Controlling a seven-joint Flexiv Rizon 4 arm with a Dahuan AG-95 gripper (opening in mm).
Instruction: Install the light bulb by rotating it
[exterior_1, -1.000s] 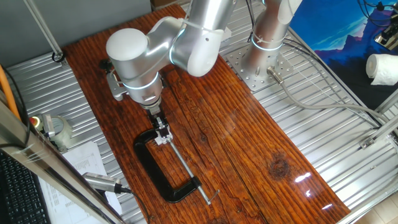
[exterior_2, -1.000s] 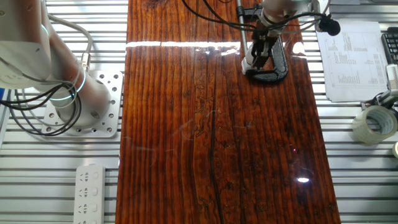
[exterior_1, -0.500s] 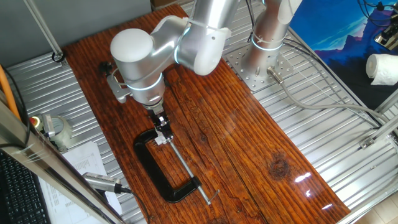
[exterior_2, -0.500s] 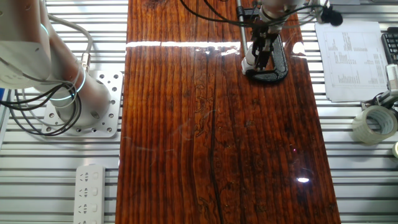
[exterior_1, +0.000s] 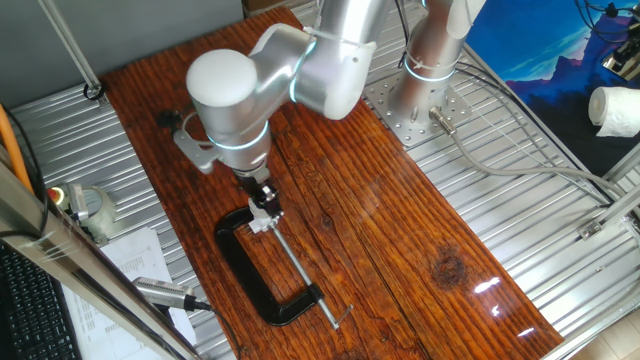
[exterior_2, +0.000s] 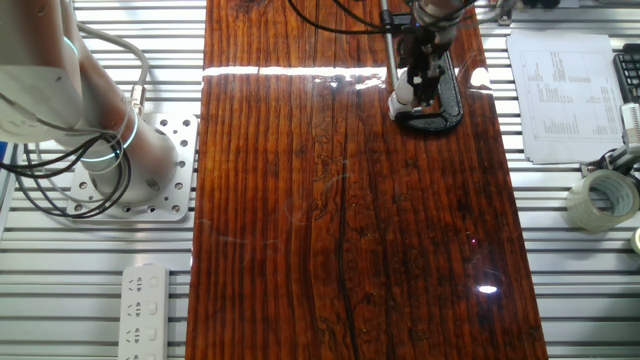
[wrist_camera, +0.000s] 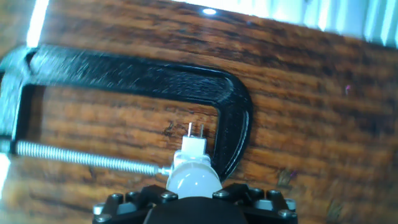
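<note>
wooden table (exterior_1: 400, 230) — black C-clamp (exterior_1: 255, 285) lying flat

A pale whitish light bulb (wrist_camera: 193, 178) sits in a white socket held by the black C-clamp (wrist_camera: 231, 112) with its silvery screw (wrist_camera: 81, 157), on the reddish-brown striped tabletop (exterior_2: 340, 220).

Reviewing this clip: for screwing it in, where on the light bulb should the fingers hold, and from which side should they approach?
Grip the light bulb by its rounded pale head, coming straight down from above along its axis. The hand view shows the head facing the gripper while the white socket's two metal pins stick out bare inside the C-clamp's opening.
</note>
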